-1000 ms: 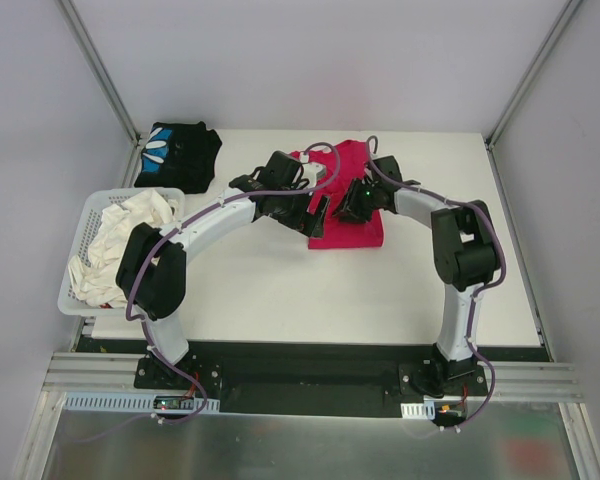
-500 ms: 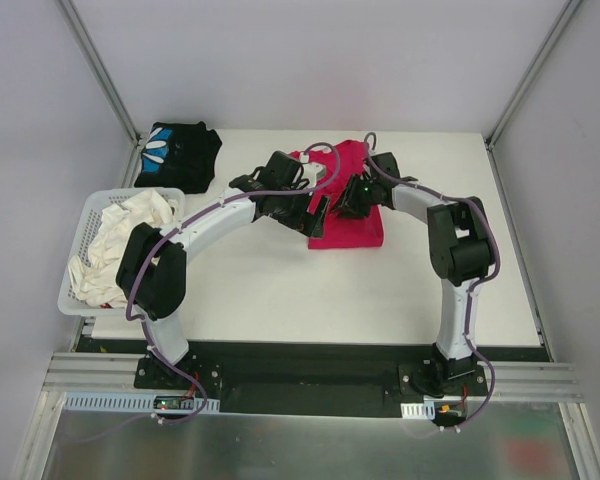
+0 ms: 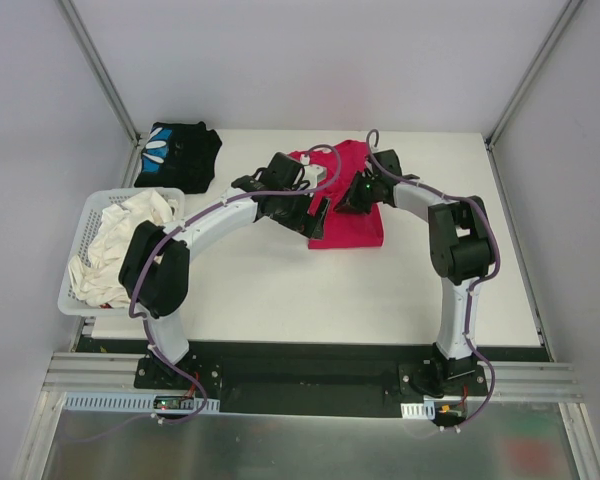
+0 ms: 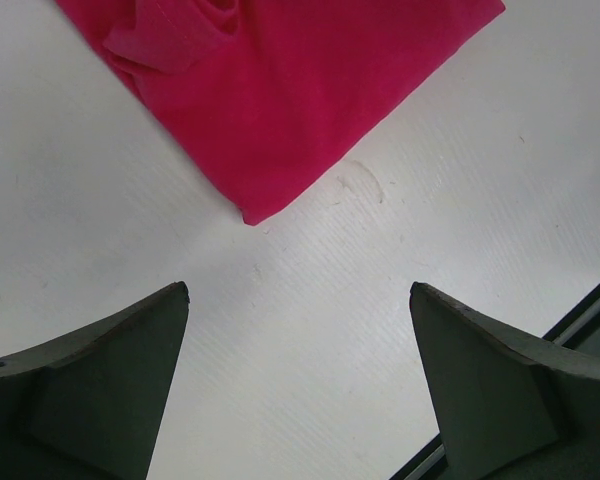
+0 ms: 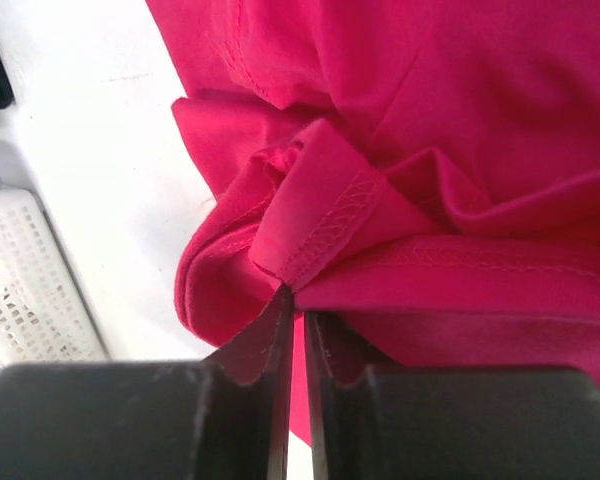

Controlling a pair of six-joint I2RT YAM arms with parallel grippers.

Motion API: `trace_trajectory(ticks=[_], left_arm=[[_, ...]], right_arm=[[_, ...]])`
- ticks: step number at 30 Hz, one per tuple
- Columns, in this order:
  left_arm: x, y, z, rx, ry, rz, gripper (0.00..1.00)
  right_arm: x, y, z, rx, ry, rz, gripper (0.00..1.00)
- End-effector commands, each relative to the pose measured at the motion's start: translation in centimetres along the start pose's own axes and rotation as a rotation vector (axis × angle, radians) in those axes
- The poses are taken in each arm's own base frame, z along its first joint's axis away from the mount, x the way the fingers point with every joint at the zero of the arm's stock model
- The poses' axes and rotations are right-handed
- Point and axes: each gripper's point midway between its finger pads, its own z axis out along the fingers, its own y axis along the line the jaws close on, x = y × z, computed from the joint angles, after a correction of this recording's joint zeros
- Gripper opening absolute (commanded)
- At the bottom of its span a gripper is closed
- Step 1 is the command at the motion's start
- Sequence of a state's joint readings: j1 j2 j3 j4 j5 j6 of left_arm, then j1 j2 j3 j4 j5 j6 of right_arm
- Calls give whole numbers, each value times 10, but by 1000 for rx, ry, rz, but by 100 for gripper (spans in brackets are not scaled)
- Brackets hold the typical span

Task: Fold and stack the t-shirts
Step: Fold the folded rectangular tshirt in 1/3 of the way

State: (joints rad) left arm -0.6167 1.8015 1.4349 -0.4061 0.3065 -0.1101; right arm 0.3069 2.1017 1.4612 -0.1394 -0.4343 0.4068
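Magenta-red t-shirt [image 3: 352, 228] lies on the white worktop [image 3: 280, 290] close to the far edge, about mid-width. It is partly folded, with a squared near end and bunched folds toward the far end. The right gripper [image 3: 356, 196] is down on the bunched part. In the right wrist view its jaws [image 5: 298, 298] are nearly together, with a stitched hem fold of the shirt [image 5: 460, 100] right at the tips. It looks like a pinch on that hem, though the contact itself is hard to make out.

The left gripper [image 3: 316, 214] sits just beside the shirt's left edge. Its jaws are spread wide with nothing between them, and the dark fingers [image 4: 110, 370] are over bare worktop, with one folded corner of the shirt [image 4: 280, 90] pointing at the gap.

Black t-shirt [image 3: 180, 155] with a blue-and-white print is folded at the far left corner, well apart from the red one. White lattice basket [image 3: 87, 215] at the left edge holds crumpled white cloth [image 3: 110, 245].
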Motion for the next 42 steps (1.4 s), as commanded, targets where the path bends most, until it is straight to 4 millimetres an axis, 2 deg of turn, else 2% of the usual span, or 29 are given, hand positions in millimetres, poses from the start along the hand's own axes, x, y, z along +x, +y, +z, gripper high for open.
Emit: trace_trajectory(ticks=[1, 5, 13, 16, 17, 19, 24, 27, 32, 42], left_arm=[[-5, -8, -1, 22, -11, 39, 91], [-4, -8, 0, 21, -7, 38, 91], [-3, -8, 0, 22, -4, 38, 91], [-4, -8, 0, 21, -7, 39, 91], [-4, -7, 0, 21, -5, 37, 91], [-5, -7, -1, 13, -11, 40, 91], [-15, -3, -7, -13, -41, 49, 92], [-21, -8, -10, 1, -56, 55, 92], [-18, -8, -10, 5, -50, 48, 91], [-16, -8, -12, -2, -55, 47, 91]], right_arm=[[-20, 20, -6, -51, -44, -32, 8], [-24, 22, -7, -56, -53, -28, 4], [-38, 27, -11, -68, -75, -24, 4], [-37, 26, -11, -67, -69, -26, 8], [-37, 25, -12, -65, -70, -24, 14], [-34, 21, -11, -58, -60, -21, 20], [-22, 15, -13, -50, -43, -9, 26], [-23, 20, -22, -57, -60, -21, 28], [-19, 36, -36, -82, -70, -30, 30], [-3, 63, -33, -108, -52, -67, 34]])
